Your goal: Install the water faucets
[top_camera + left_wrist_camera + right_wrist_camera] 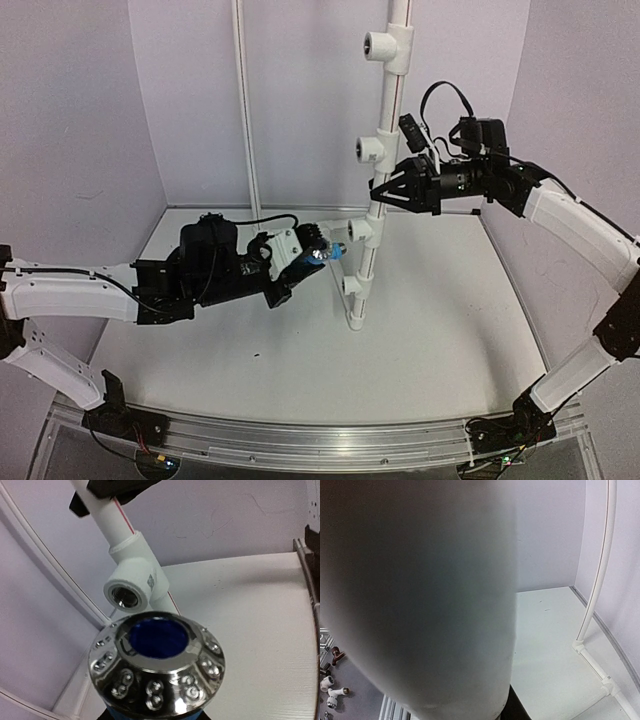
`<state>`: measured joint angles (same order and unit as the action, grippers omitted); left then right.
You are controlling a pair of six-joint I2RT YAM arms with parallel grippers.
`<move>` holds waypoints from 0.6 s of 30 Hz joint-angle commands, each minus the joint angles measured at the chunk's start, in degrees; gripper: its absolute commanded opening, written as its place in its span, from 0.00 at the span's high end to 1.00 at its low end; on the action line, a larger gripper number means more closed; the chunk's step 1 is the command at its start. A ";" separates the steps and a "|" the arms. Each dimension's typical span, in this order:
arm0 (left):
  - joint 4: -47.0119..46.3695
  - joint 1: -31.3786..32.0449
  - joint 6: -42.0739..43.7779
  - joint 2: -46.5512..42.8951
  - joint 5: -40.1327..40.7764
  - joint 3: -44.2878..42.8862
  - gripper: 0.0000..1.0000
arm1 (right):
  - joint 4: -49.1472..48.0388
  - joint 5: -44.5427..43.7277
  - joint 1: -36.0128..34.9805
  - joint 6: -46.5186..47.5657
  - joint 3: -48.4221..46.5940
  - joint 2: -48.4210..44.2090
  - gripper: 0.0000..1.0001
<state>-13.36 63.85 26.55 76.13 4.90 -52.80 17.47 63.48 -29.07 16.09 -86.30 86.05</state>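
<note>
Above the table (430,330), in the top view, the left gripper (316,250) is closed on the blue faucet (336,252), which it holds just beside a tee fitting (361,231) on the upright white pipe (388,100). The right gripper (383,190) seems clamped around that pipe higher up. In the left wrist view, the faucet's silvery end faces the tee fitting's threaded mouth without touching it. In the right wrist view, the blurred pipe fills much of the frame and hides most of the fingers.
</note>
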 commanded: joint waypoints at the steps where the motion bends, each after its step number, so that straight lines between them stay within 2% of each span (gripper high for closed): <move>1: 2.18 -6.72 -35.04 -3.87 -11.53 -1.00 1.00 | 4.91 3.83 -0.55 -8.45 -3.02 1.39 1.00; 3: -3.18 -8.84 -45.00 -5.15 -15.52 1.64 1.00 | 4.94 3.92 -0.55 -8.11 -2.97 1.40 1.00; 6: -7.84 -10.72 -54.38 -5.43 -20.13 3.15 1.00 | 5.03 3.77 -0.53 -6.93 -2.55 1.18 1.00; 13: -7.87 -14.29 -67.07 -1.43 -37.33 -1.88 1.00 | 5.19 2.70 -0.53 -4.28 -2.54 1.36 1.00; 16: -13.13 -16.31 -73.69 0.45 -42.69 -2.03 1.00 | 5.20 3.09 -0.55 -3.43 -2.56 1.40 1.00; 18: -18.24 -16.98 -77.97 1.22 -43.56 -0.91 1.00 | 5.21 3.61 -0.53 -3.28 -2.45 1.33 1.00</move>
<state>-20.04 48.69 -39.05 76.08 -30.17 -51.84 18.49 64.00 -29.08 18.22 -87.07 86.59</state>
